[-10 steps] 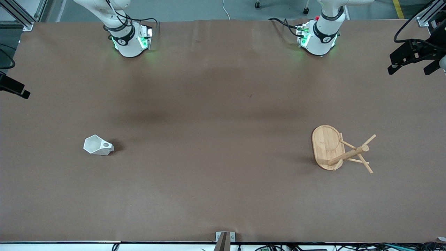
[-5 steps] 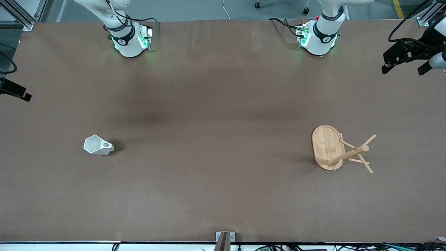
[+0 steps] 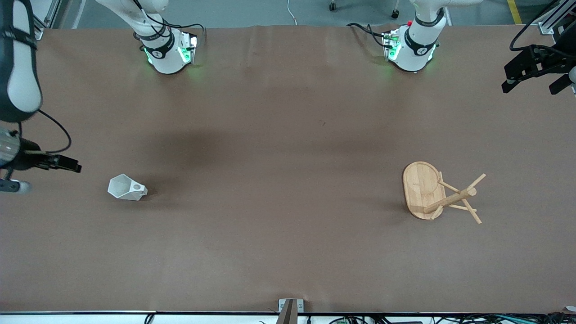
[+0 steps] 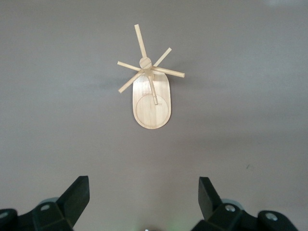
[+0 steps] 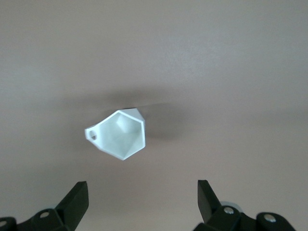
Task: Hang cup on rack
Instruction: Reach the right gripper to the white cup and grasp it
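Observation:
The white faceted cup [image 3: 127, 188] stands upright on the table toward the right arm's end, its pierced handle tab facing the table's middle. It also shows in the right wrist view [image 5: 120, 134], ahead of my open, empty right gripper [image 5: 142, 187]. In the front view the right gripper [image 3: 67, 165] hovers beside the cup at the table's edge. The bamboo rack [image 3: 432, 193] stands toward the left arm's end, with an oval base, a post and angled pegs. It also shows in the left wrist view [image 4: 151, 96]. My left gripper [image 4: 143, 185] is open and empty, up high at the table's edge [image 3: 533, 85].
The brown table [image 3: 288, 148] carries nothing else. The two arm bases [image 3: 168, 51] [image 3: 411, 49] stand along the edge farthest from the front camera. A small metal bracket [image 3: 290, 308] sits at the nearest edge.
My right arm has swung in from the table's edge and its gripper now hangs close beside the cup. The left gripper has shifted slightly at its edge. Cup and rack have not moved.

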`<state>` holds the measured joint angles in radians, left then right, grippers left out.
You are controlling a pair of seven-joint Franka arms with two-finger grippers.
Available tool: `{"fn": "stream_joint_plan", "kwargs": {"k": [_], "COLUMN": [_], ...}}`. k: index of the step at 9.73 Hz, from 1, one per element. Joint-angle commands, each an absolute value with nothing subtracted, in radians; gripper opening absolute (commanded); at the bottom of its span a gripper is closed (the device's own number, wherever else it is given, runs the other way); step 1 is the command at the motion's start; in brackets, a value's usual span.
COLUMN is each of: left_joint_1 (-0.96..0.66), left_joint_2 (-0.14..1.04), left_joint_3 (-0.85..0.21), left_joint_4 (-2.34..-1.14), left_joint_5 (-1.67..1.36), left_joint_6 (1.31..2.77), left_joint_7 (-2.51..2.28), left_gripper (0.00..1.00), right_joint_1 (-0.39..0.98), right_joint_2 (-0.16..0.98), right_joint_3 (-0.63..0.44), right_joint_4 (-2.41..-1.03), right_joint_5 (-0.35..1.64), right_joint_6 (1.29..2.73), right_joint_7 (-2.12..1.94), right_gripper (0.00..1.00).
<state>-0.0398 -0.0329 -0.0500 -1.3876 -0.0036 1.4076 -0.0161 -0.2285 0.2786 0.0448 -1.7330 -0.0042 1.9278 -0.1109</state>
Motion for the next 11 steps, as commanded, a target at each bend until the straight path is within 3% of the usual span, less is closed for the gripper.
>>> {"fn": "stream_joint_plan", "kwargs": {"k": [1, 4, 6, 9, 11], "left_joint_1": [-0.031, -0.032, -0.032, -0.035, -0.034], "left_joint_2": [-0.031, -0.031, -0.031, -0.032, -0.031], "left_joint_3": [-0.054, -0.054, -0.054, -0.058, -0.058], "left_joint_4": [-1.410, -1.411, -1.414, -1.414, -1.414], "left_joint_5": [0.003, 0.008, 0.006, 0.008, 0.008], "left_joint_6": [1.399, 1.401, 1.399, 1.396, 1.396], "left_joint_7": [0.026, 0.031, 0.029, 0.028, 0.028], "left_gripper": [1.00, 1.00, 1.00, 1.00, 1.00], "right_joint_1": [-0.244, -0.235, -0.236, -0.230, -0.230], "right_joint_2": [0.362, 0.390, 0.412, 0.452, 0.478], "right_joint_3": [0.054, 0.055, 0.057, 0.060, 0.061], "right_joint_4": [-1.759, -1.909, -1.945, -1.941, -1.940], "right_joint_5": [-0.008, -0.008, -0.008, -0.006, -0.005], "right_joint_6": [2.020, 2.239, 2.287, 2.333, 2.364], "right_joint_7": [-0.188, -0.205, -0.233, -0.233, -0.232], "right_gripper": [1.00, 1.00, 0.95, 0.58, 0.40]}}
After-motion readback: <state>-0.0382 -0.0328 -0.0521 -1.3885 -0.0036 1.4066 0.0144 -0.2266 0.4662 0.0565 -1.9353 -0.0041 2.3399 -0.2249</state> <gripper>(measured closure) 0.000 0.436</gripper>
